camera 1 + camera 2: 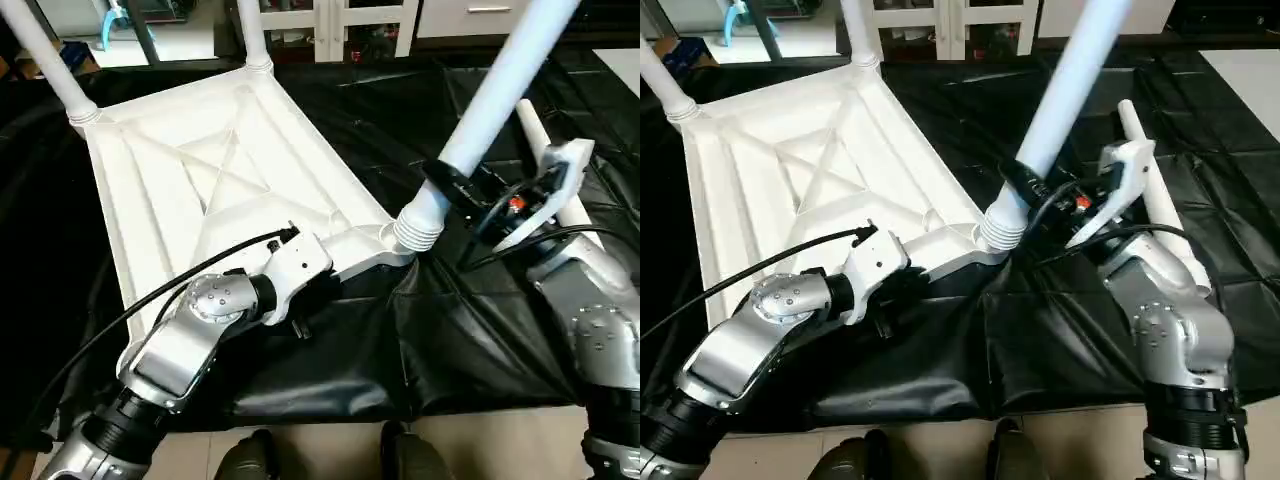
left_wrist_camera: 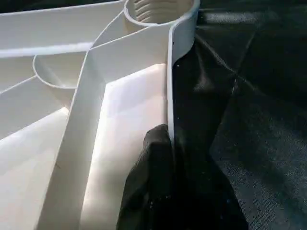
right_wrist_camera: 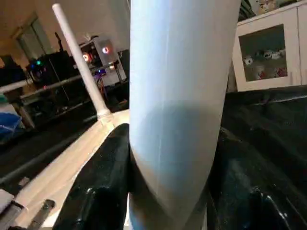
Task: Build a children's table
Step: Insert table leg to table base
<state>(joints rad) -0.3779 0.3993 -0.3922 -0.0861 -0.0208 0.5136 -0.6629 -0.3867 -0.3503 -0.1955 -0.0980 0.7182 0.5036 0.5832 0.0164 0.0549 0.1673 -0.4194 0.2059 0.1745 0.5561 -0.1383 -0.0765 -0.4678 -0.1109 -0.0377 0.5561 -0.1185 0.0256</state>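
Inspector: Location of the table top (image 1: pixel 200 190)?

Assessor: Upside down on black sheeting (image 1: pixel 470 330) over a pale floor (image 1: pixel 320 450); white cabinets (image 1: pixel 330 25) stand behind.

Inspector: Position relative to the grippers?

Assessor: The left gripper (image 2: pixel 160 191) is pinched on the top's near edge wall, just beside the corner socket (image 1: pixel 418 228). The right gripper (image 3: pixel 168 158) has its black fingers (image 3: pixel 103 177) clamped around a tilted leg (image 1: pixel 495 90) just above that socket.

Inspector: Appearance?

Assessor: White plastic, X-ribbed underside. 2 far legs (image 1: pixel 50 60) stand in their sockets; another leg (image 1: pixel 550 150) lies on the sheeting beyond the right gripper.
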